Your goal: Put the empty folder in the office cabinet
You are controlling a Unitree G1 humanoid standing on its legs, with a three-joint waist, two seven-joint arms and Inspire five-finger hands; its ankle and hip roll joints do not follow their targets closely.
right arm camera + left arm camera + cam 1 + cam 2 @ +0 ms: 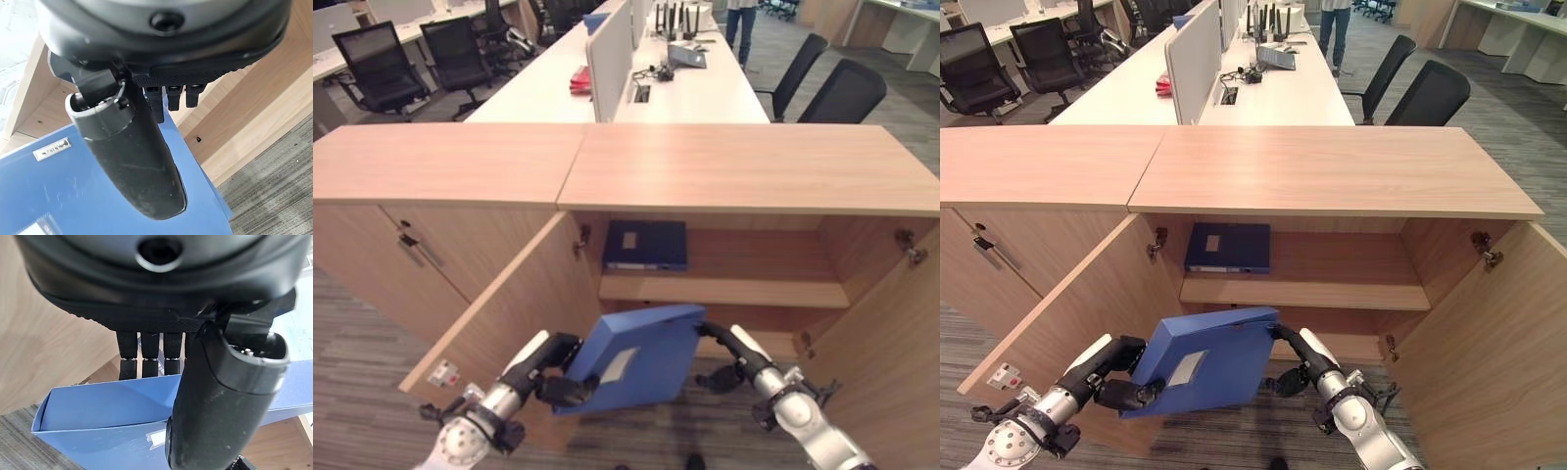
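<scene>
Grey carpet (352, 343) below a long white desk (705, 93), black office chairs (372, 64) on both sides, a person (740, 24) at its far end, perhaps standing

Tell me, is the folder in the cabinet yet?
Not yet. Done: the cabinet doors are open, and another folder already lies on the shelf. In hand: the left hand grips the blue folder by one side, with the open right hand at the other, in front of the opening. Left: move it inside, set it down, let go.
</scene>
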